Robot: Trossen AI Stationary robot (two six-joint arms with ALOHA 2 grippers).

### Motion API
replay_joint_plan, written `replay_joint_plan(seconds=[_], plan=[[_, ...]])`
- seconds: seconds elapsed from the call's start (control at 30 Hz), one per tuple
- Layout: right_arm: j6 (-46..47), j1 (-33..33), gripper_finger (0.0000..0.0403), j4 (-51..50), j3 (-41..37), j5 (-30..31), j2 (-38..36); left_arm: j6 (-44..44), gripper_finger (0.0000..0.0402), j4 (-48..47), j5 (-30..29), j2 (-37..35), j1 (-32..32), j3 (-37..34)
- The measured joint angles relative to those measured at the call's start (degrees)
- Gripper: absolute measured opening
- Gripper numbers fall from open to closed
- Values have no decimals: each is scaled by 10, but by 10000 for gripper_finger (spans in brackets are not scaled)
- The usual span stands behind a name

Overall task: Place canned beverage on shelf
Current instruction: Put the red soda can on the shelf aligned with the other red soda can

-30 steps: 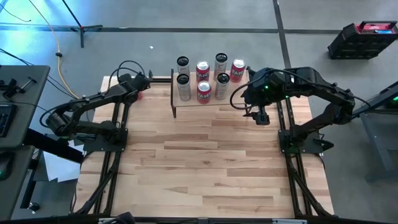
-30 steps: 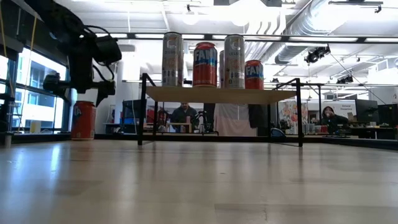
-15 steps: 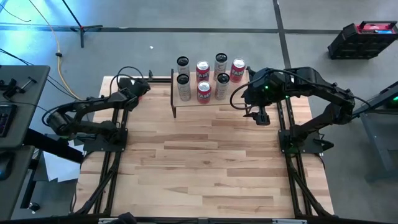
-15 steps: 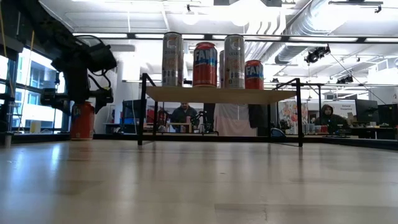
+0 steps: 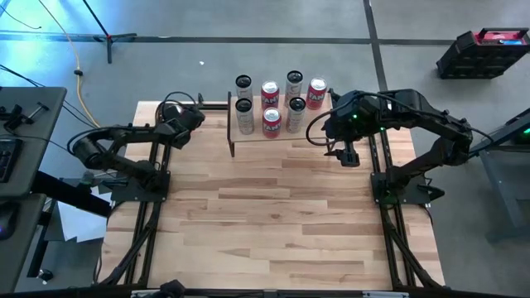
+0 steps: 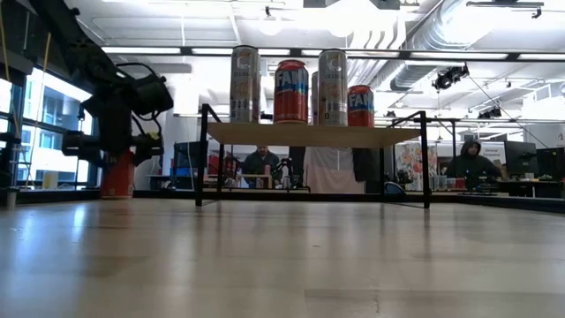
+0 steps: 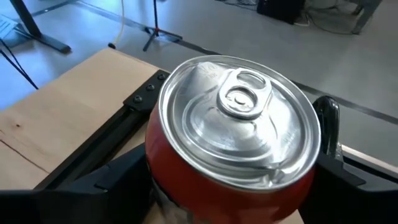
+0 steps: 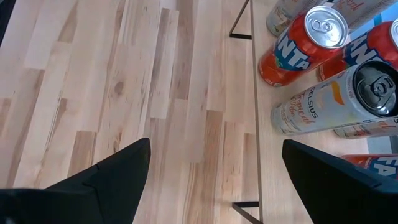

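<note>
A red canned beverage (image 7: 230, 134) stands upright on the table's far left corner, left of the shelf (image 6: 313, 134). The shelf carries several cans on its plank top (image 5: 281, 137). My left gripper (image 6: 119, 157) is low over the red can, slanting down, with one open finger (image 7: 328, 121) on each side of the can's wall. In the high view the gripper (image 5: 184, 122) hides the can. My right gripper (image 5: 348, 156) hangs open and holding nothing above the table, right of the shelf. My left gripper has its fingers on either side of the red can's upper wall (image 7: 311, 168), coming at it slanting from above. Whether the fingers touch the wall I cannot tell. The can stands upright with its base on the table.
The shelf's thin black legs (image 6: 201, 159) stand just right of the red can. The table's black frame rail (image 7: 118, 130) runs beside the can. Open wooden tabletop (image 5: 273, 215) stretches toward the near edge. People sit in the room beyond the table.
My left gripper has come down from above the red can until its fingers flank the can's wall, and it has tipped somewhat as it sank. The can has stayed in place on the table.
</note>
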Motion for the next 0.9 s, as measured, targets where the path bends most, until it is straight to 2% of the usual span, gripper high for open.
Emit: replay_joint_plan(seconds=[0.17, 0.3, 0.47, 0.67, 0.77, 0.9], plan=[[0, 0, 348, 0, 0, 0, 0, 45, 294, 14, 12, -7, -22, -1], [4, 0, 348, 0, 0, -6, 0, 60, 292, -16, 23, -27, -59, -1], [15, 10, 348, 0, 0, -13, 0, 55, 291, -107, 31, -71, -122, -1], [28, 38, 348, -1, 0, -13, 0, 48, 291, -239, 55, -166, -198, -3], [35, 49, 348, -1, 0, -13, 0, 69, 290, -259, 92, -218, -231, -3], [49, 60, 348, 0, 0, -13, 0, 151, 290, -250, 157, -268, -284, -2]])
